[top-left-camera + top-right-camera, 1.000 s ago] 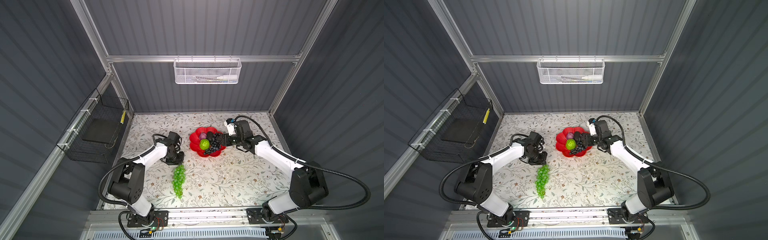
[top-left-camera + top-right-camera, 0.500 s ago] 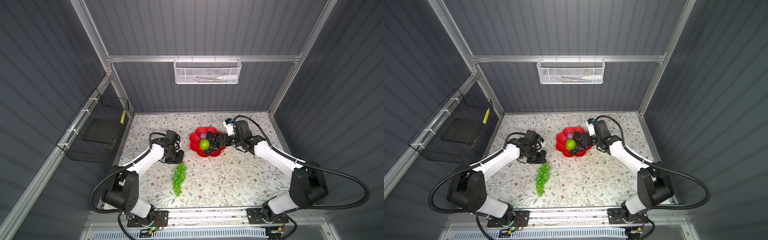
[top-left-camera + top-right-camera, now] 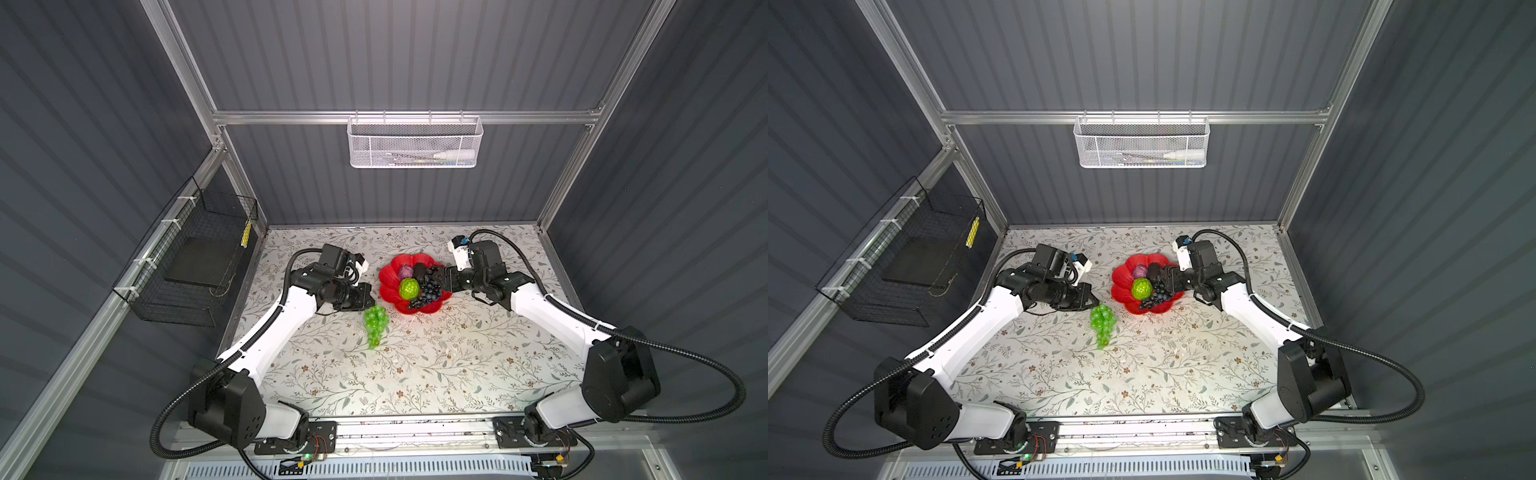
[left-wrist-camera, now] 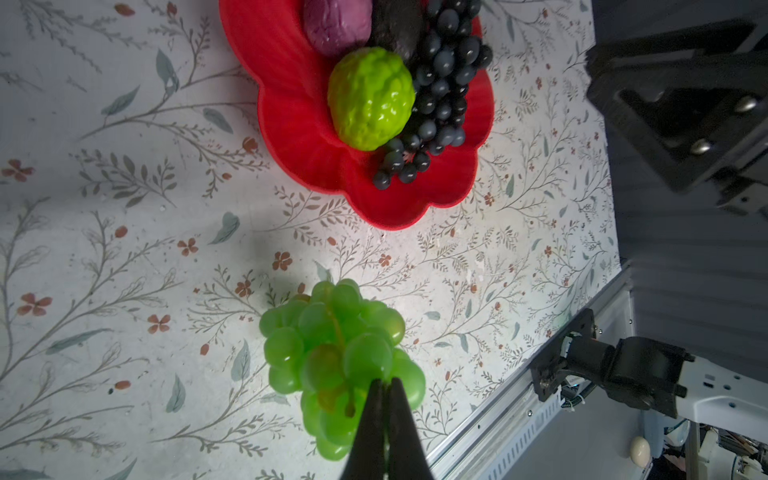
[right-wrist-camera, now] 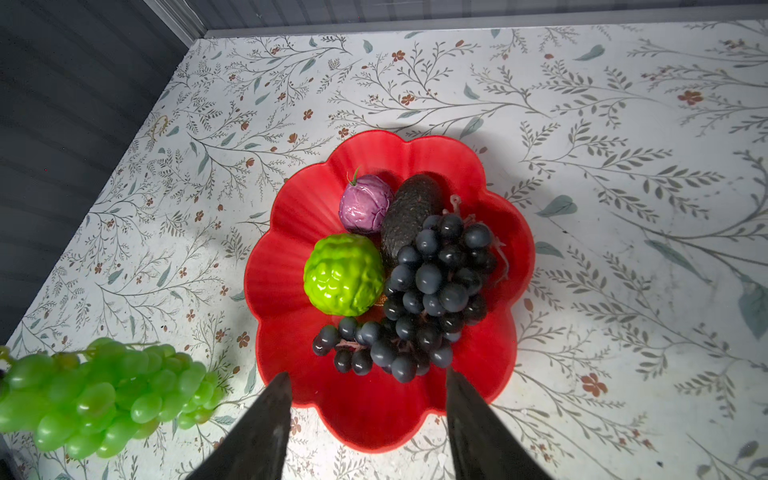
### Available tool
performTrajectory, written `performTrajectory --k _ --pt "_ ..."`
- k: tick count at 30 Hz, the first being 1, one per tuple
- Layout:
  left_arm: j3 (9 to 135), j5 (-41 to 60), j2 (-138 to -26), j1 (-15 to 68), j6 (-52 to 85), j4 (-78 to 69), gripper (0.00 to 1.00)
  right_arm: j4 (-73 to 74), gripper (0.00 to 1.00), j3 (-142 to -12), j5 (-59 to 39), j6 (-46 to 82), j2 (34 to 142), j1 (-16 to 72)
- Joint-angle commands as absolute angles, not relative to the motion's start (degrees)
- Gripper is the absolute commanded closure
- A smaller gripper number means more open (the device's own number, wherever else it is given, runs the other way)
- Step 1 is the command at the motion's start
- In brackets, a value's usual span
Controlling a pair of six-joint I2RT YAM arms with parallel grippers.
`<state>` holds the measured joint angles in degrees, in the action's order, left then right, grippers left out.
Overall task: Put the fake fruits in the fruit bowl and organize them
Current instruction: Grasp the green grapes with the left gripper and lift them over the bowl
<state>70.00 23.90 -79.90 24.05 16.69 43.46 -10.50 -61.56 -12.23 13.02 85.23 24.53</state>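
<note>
Where both top views agree: left gripper (image 3: 369, 306) is clamped on the top end of the long translucent green plastic grape bunch (image 3: 376, 326). The bunch hangs just beside the shallow red petal-shaped plastic bowl (image 3: 388, 291), probably ready to be carried in.
Top views, right gripper (image 3: 444, 284): at the bowl's right-hand edge; its jaw gap is too small to read here.
Left wrist view, grip: jaws pinched together at the bunch's top, so the bunch dangles; part of the stem shows beside the fingers.
Right wrist view, jaws: apart and empty, poised over the bowl's rim.
Right wrist view, contents: long dark purple-black grape bunch (image 5: 432, 291), bumpy bright green ball (image 5: 343, 274), small purple round fruit (image 5: 365, 203) and dark oval avocado (image 5: 409, 208) sit touching, leaving bare red on one side.
Hidden: the avocado is partly under the dark grapes; whether the green bunch's tip clears the floral tabletop (image 4: 124, 208) is uncertain.
</note>
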Motion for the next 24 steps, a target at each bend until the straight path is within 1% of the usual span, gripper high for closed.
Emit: performTrajectory --k 1,10,17,24 --pt "74.9 26.9 -81.7 24.0 16.6 43.9 1.0 -9.4 0.41 -62.1 -12.7 12.3 84.6 24.8" --pt "89.3 34.4 -90.6 25.0 17.7 42.7 1.0 -8.9 0.41 -61.5 -14.0 13.6 83.1 24.5" --pt "99.8 34.3 -97.2 29.9 17.3 43.4 1.0 -9.1 0.41 -62.0 -14.1 13.5 82.3 24.2" --pt "103.2 34.4 -102.8 32.5 19.1 38.3 1.0 -8.6 0.42 -59.1 -11.6 13.5 78.2 23.2"
